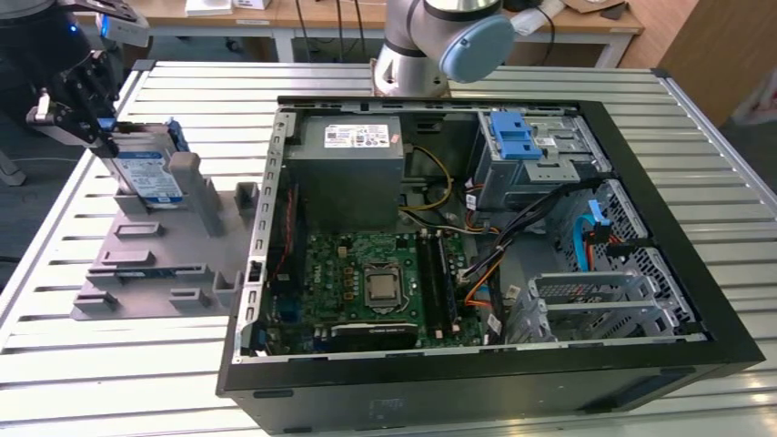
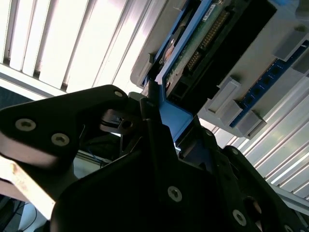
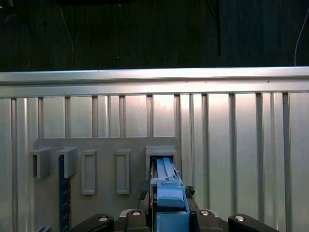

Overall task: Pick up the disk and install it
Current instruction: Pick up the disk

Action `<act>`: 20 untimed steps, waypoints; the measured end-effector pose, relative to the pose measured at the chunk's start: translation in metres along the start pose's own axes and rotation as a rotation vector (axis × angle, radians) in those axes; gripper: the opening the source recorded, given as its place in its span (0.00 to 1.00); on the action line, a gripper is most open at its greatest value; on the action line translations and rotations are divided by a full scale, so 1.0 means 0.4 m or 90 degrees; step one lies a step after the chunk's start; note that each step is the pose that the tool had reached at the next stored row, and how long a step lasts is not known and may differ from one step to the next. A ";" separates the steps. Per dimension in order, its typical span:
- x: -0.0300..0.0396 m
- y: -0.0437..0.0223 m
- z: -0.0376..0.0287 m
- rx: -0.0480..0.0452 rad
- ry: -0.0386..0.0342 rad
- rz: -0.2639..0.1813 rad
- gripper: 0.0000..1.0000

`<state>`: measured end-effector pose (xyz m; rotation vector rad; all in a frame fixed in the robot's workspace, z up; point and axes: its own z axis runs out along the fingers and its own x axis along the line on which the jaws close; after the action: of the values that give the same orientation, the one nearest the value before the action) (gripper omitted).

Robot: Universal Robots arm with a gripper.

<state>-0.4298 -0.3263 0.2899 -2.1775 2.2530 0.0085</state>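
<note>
In the exterior view the gripper (image 1: pixel 97 127) is at about 10 o'clock from the open computer case (image 1: pixel 486 391). It hangs over the far end of the grey holder (image 1: pixel 158 273), which lies on the slatted metal worktop (image 1: pixel 122 382). The disk (image 1: pixel 144 173) stands upright on its edge in a slot of this holder, and its white label with the blue band is turned towards the exterior camera.

The gripper is clamped on the upper end of the disk. In the second wrist view its black fingers (image 2: pixel 152 125) press on the blue carrier frame, and the green circuit board of the disk shows beyond them. In the first wrist view the blue frame lies between the two sides of the gripper, and its other end reaches into the holder slot.

Inside the case, the grey power supply box (image 1: pixel 352 164) sits at about 11 o'clock and the green motherboard (image 1: pixel 377 282) at about 7 o'clock. The grey drive cage with its blue bracket (image 1: pixel 516 137) is at about 1 o'clock. The base of the arm (image 1: pixel 413 55) stands at 12 o'clock from the case.
</note>
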 end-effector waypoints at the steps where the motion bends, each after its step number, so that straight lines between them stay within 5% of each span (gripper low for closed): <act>1: 0.000 0.000 0.000 0.0000 0.0000 0.000 0.37; 20: 0.000 0.000 -0.015 -0.0001 0.0000 0.000 0.37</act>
<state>-0.4299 -0.3263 0.2959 -2.1777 2.2530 0.0087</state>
